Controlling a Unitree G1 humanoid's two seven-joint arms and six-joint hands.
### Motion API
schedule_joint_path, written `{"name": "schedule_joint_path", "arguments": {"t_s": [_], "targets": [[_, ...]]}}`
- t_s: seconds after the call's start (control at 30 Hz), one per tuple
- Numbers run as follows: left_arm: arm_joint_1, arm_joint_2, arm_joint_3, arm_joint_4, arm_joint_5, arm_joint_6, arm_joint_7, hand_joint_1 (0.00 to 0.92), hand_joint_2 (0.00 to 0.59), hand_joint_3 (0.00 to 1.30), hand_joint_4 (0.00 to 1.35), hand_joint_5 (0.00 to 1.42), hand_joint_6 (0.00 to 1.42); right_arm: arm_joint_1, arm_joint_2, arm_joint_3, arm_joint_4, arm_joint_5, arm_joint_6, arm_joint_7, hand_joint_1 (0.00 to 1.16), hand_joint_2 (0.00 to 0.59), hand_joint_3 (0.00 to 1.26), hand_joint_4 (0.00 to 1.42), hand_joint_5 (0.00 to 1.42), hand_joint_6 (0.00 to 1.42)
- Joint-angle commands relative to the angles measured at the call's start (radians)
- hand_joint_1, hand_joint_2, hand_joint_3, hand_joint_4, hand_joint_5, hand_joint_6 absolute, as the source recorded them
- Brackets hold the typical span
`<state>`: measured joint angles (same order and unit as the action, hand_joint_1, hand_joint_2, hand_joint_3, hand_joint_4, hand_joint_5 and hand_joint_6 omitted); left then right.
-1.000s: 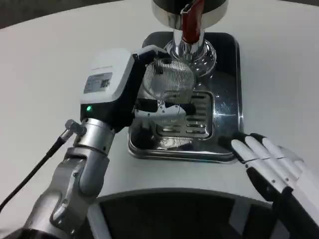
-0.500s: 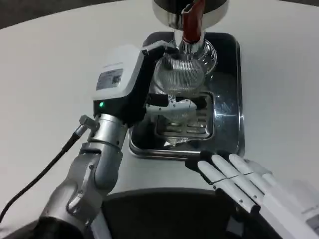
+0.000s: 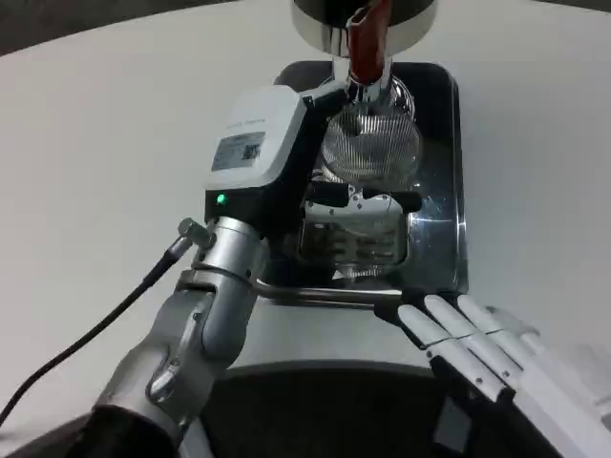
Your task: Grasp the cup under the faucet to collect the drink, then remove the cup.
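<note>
Over the shiny steel drip tray (image 3: 434, 253) we saw the left hand (image 3: 315, 181) grasping the clear ribbed glass cup (image 3: 370, 148), which was held above the tray directly beneath the red-handled chrome faucet (image 3: 364, 48). Near the tray's front edge, the right hand (image 3: 468, 339) hovered released, fingers spread above the white table (image 3: 105, 143).

Even, bright overhead light leaves the white bench (image 3: 105, 124) pale grey and nearly free of shadow, dimming toward the dark strip at eleven o'clock. The chrome drip tray (image 3: 437, 191) throws hard glare streaks along its rim at three o'clock and mirrors the dark surroundings. Highlights glint on the ribbed glass cup (image 3: 370, 148) and the dispenser's polished base (image 3: 329, 29). The right hand (image 3: 477, 348) at five o'clock looks slightly soft; the centre is sharp.
</note>
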<state>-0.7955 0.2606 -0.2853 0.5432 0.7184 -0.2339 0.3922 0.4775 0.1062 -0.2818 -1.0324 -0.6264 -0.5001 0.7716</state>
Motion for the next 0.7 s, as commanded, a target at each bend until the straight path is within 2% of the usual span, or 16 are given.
{"name": "schedule_joint_path", "arguments": {"t_s": [0.03,0.57,0.7], "targets": [[0.009,0.027,-0.003,-0.013,0.006,-0.005,0.007,0.593,0.000,0.95,1.04,1.23,1.42,-0.010,0.056,-0.006,-0.015,0.023,0.010,0.011,0.48,0.419,0.05,0.01,0.00,0.05],[0.060,0.077,-0.008,-0.069,-0.004,0.000,-0.035,0.563,0.000,0.92,0.99,1.18,1.42,-0.032,0.053,0.023,-0.015,0.000,0.038,0.018,0.48,0.419,0.06,0.01,0.00,0.05],[0.063,0.085,-0.013,-0.072,-0.007,0.015,-0.077,0.517,0.000,0.80,0.80,1.04,1.40,-0.035,0.050,0.024,-0.015,-0.004,0.044,0.018,0.48,0.419,0.06,0.01,0.00,0.05]]}}
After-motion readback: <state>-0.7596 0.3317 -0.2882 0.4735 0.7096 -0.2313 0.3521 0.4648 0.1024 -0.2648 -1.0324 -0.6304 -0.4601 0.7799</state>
